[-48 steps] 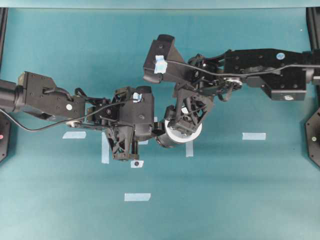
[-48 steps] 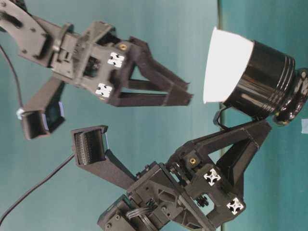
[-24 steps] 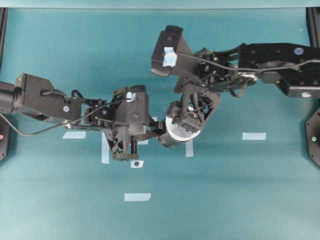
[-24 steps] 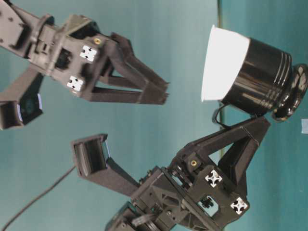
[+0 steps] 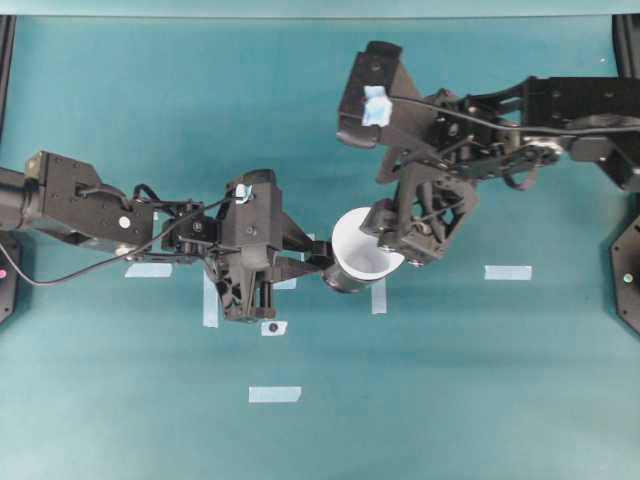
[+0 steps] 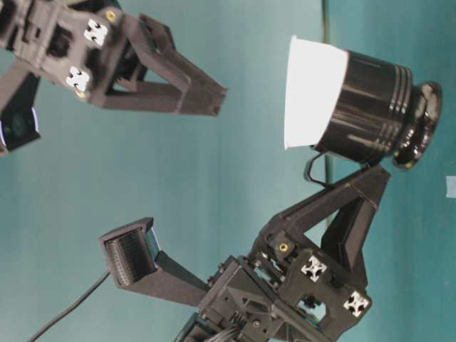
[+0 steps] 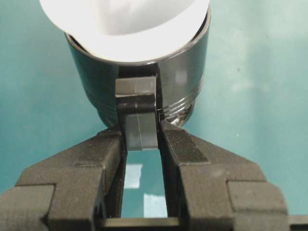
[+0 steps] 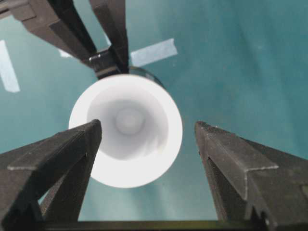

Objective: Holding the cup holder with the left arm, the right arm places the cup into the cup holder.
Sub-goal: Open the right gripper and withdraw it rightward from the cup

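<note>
The glossy black cup holder point(image 5: 338, 282) hangs tilted above the table. The white cup point(image 5: 362, 250) sits inside it, its wide rim sticking out. My left gripper point(image 5: 312, 262) is shut on the holder's small side handle point(image 7: 137, 120), which is pinched between both fingers. In the table-level view the cup point(image 6: 312, 92) and the cup holder point(image 6: 370, 107) lean to the left, over the left gripper point(image 6: 363, 187). My right gripper point(image 5: 408, 250) is open and holds nothing. In its wrist view the right gripper point(image 8: 147, 126) has its fingers spread on either side of the cup point(image 8: 126, 137), clear of the rim.
Pale tape strips mark the teal table: one at the right point(image 5: 508, 272), one at the front point(image 5: 275, 394), and others under the left arm point(image 5: 148, 270). Black frame posts stand at the left and right edges point(image 5: 628, 270).
My right gripper has drawn back from the cup, up and to the right in the overhead view, and uncovered its rim. The left gripper keeps its grip and has shifted slightly.
</note>
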You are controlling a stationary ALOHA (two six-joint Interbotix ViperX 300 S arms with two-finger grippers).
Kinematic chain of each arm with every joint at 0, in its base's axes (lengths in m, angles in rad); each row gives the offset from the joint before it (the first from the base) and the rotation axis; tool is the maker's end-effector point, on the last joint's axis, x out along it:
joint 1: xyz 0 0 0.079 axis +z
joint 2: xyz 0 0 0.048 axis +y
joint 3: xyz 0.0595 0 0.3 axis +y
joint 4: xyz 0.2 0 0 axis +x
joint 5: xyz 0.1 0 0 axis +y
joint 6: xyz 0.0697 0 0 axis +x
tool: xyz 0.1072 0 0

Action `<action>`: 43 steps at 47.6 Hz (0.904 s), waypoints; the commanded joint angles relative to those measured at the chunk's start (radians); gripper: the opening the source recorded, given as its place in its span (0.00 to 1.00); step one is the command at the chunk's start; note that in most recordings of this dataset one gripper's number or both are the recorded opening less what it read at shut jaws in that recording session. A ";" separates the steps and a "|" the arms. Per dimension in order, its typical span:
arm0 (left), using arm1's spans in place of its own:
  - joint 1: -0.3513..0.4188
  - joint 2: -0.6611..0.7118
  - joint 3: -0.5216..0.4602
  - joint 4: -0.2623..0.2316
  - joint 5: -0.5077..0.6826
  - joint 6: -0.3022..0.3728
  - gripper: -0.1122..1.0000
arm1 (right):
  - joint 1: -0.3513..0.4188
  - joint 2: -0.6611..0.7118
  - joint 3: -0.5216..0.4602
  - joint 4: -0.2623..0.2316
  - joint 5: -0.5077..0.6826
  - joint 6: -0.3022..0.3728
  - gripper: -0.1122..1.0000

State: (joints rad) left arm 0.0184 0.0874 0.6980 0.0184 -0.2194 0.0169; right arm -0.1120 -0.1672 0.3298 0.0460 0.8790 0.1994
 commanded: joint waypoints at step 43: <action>0.025 0.097 0.000 0.002 -0.009 0.000 0.32 | 0.038 -0.155 0.190 -0.002 -0.147 0.152 0.87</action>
State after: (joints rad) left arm 0.0430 0.2010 0.7041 0.0184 -0.2454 0.0199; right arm -0.0798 -0.2577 0.5292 0.0460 0.7455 0.3405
